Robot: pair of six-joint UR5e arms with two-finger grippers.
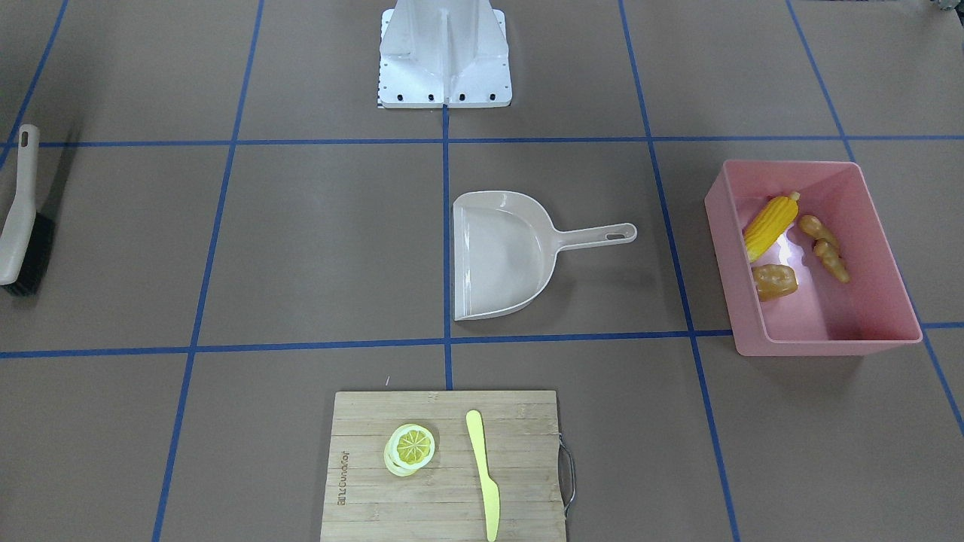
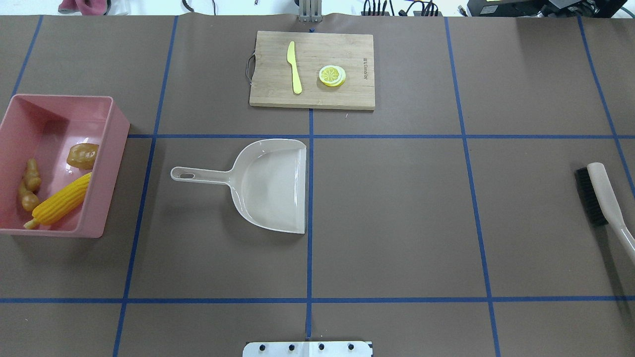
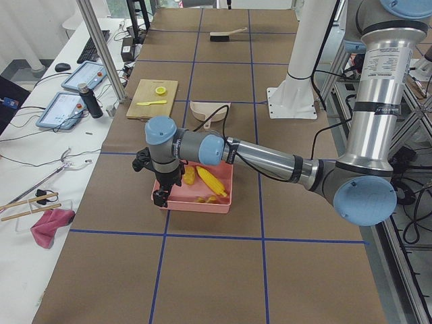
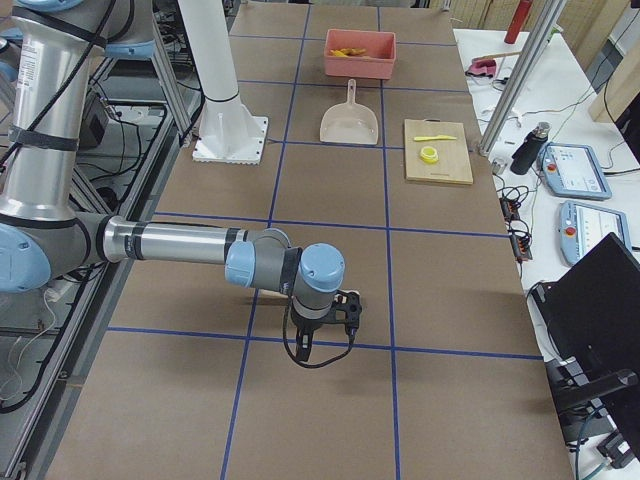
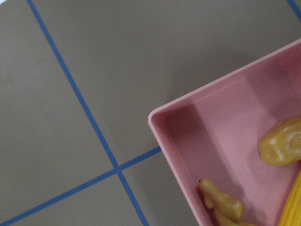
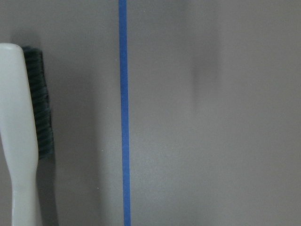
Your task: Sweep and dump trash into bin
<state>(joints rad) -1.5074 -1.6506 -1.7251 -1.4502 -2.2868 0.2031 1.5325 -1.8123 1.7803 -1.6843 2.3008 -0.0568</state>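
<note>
Trash, three toy foods, is lying inside the bin by the worktop's left edge, so dumping looks done. The dustpan is resting empty mid-table. Left gripper: open. Right gripper: cannot tell finger spread.

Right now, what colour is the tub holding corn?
The bin is pink, clearest in the front-facing view.

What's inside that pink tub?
On the floor of the tub lie three toy foods: a corn cob, a ginger root and a potato. Nothing else shows; the floor directly under them is covered.
</note>
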